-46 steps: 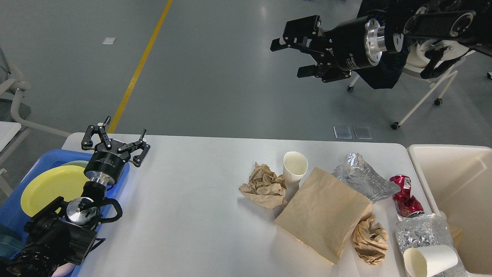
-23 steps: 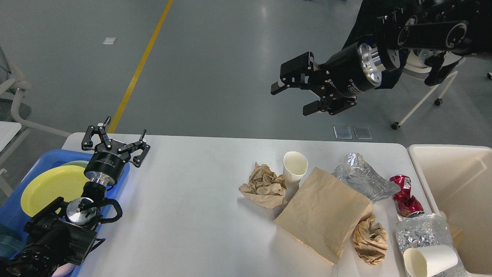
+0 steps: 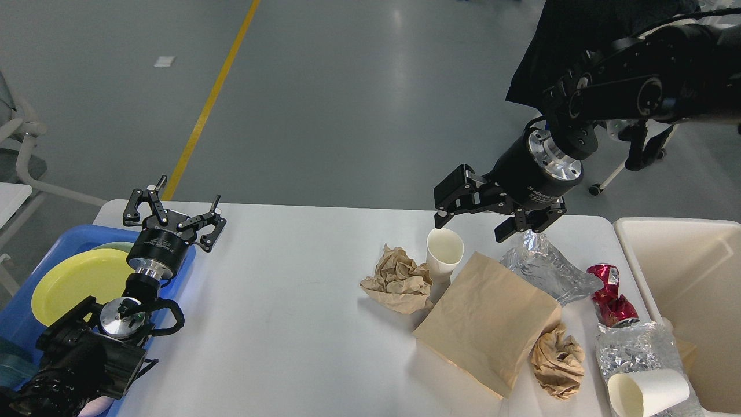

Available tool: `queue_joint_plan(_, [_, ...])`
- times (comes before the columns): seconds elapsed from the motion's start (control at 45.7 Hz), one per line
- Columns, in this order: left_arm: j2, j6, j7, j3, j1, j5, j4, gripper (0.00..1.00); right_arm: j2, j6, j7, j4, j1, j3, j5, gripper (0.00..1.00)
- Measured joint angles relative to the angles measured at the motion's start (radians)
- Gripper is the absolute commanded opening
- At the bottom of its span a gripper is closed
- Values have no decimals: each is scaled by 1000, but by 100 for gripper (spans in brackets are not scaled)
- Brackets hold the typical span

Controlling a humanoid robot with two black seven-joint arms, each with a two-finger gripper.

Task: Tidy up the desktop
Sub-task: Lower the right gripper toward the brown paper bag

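The white desktop (image 3: 289, 301) carries litter on its right half. An upright white paper cup (image 3: 444, 250) stands beside a crumpled brown paper (image 3: 398, 280), with a flat brown paper bag (image 3: 489, 321) in front of it. Behind the bag lies crumpled clear plastic (image 3: 547, 269). My right gripper (image 3: 472, 227) hangs open well above the cup and the plastic, with nothing between its fingers. My left gripper (image 3: 173, 211) stands open and empty at the desktop's far left corner, over the blue tray's edge.
A blue tray (image 3: 35, 255) with a yellow plate (image 3: 78, 281) sits at the left. A cream bin (image 3: 689, 295) stands at the right edge. Near it lie a crushed red can (image 3: 611, 294), another brown paper ball (image 3: 557, 359), more plastic wrap (image 3: 637, 347) and a tipped white cup (image 3: 645, 391).
My right arm has swung down and slightly right from high over the floor to well above the upright cup, its gripper still open. The left arm has not moved.
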Motion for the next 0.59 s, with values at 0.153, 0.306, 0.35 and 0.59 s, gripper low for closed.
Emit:
queue_joint_plan(0.153, [0, 0, 0, 0, 0, 0, 0, 100, -7, 9, 1, 6, 19, -10, 3, 100])
queue_joint_plan(0.306, [0, 0, 0, 0, 0, 0, 0, 100, -9, 9, 1, 27, 26, -9, 13, 100])
queue_joint_plan(0.35, [0, 0, 0, 0, 0, 0, 0, 100, -8, 8, 1, 35, 30, -9, 25, 100])
queue_joint_plan(0.59, [0, 0, 0, 0, 0, 0, 0, 100, -3, 8, 1, 55, 37, -18, 49, 100])
